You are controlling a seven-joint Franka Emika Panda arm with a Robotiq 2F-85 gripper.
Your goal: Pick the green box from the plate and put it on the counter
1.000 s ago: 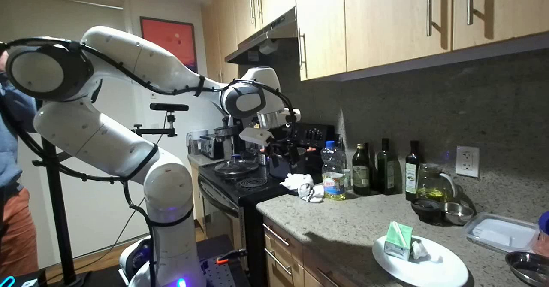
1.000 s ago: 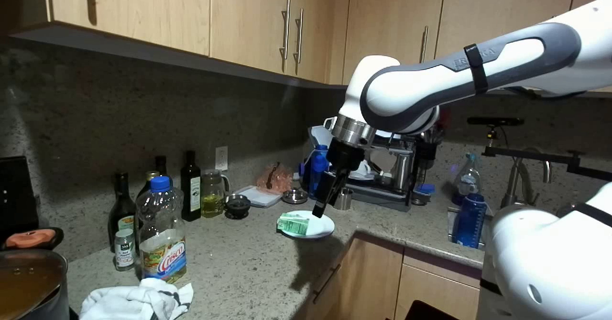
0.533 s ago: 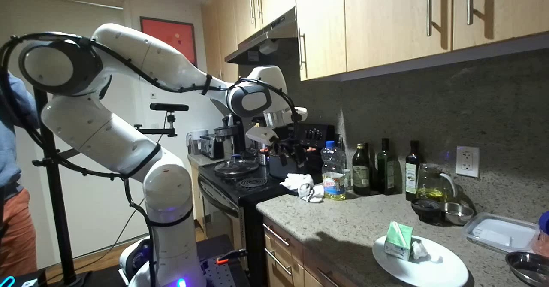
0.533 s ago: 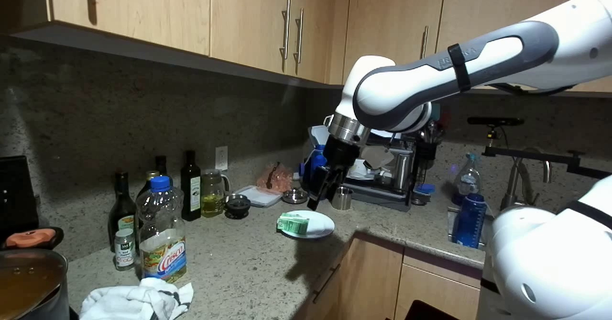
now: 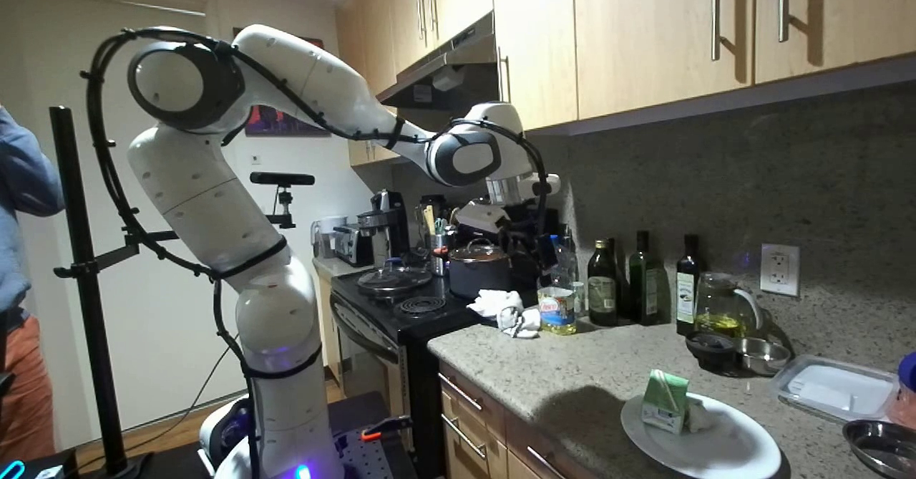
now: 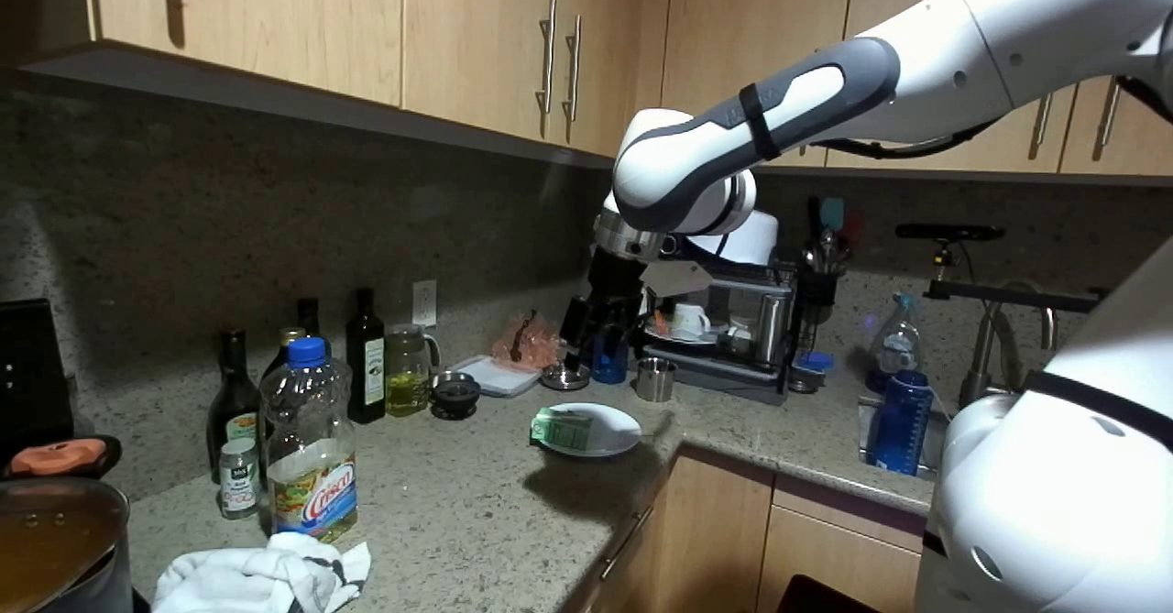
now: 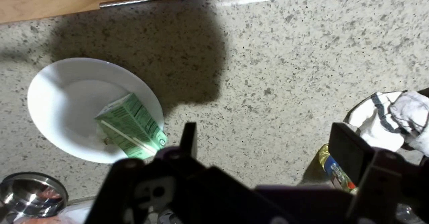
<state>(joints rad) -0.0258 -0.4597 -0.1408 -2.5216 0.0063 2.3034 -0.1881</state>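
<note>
The green box is a small mint-green carton leaning tilted on the plate, near its edge. Box and plate show in both exterior views. A small crumpled whitish thing lies beside the box on the plate. My gripper is open and empty, its dark fingers wide apart, in the air above the counter. In the wrist view the box lies left of the left finger, apart from it. The gripper also shows dark in an exterior view.
A Crisco oil bottle, a towel and dark glass bottles stand along the counter. A black bowl, a metal bowl and a steel cup are near the plate. Upper cabinets hang above.
The arm has reached farther out over the counter toward the backsplash. Its shadow has shifted and now darkens part of the plate and box. The box and plate have not moved.
</note>
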